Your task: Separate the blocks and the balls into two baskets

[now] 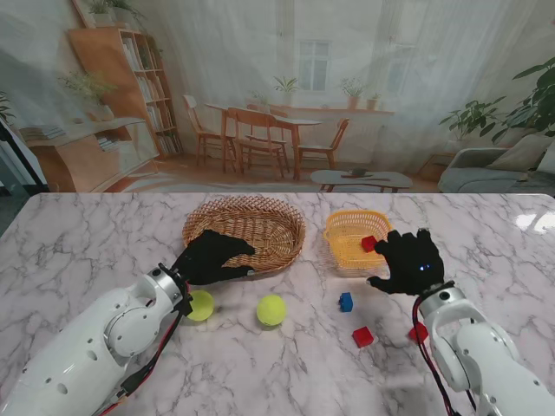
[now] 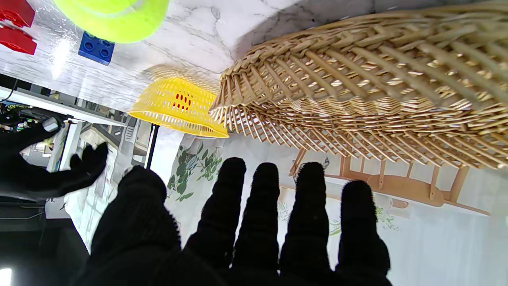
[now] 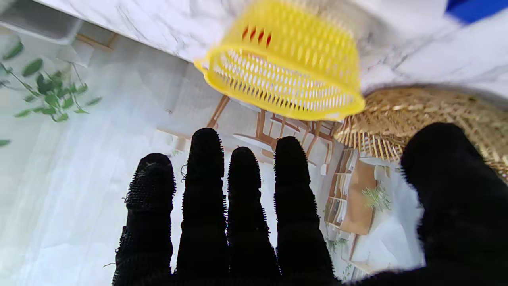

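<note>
black-gloved, your left hand (image 1: 211, 257) hovers with fingers spread and holds nothing, its fingertips over the near rim of the wicker basket (image 1: 269, 214). your right hand (image 1: 410, 261), also in a black glove, is spread wide and holds nothing, just beside the near right corner of the yellow plastic basket (image 1: 342, 230). a red block (image 1: 369, 243) lies inside that yellow basket. on the marble table (image 1: 87, 243), one yellow-green ball (image 1: 200, 305) sits close to your left wrist and a second ball (image 1: 271, 309) lies to its right. a blue block (image 1: 346, 302) rests nearer to you than the yellow basket, with a red block on the table (image 1: 362, 336) nearer still. another red block (image 1: 418, 332) is partly hidden by your right forearm.
</note>
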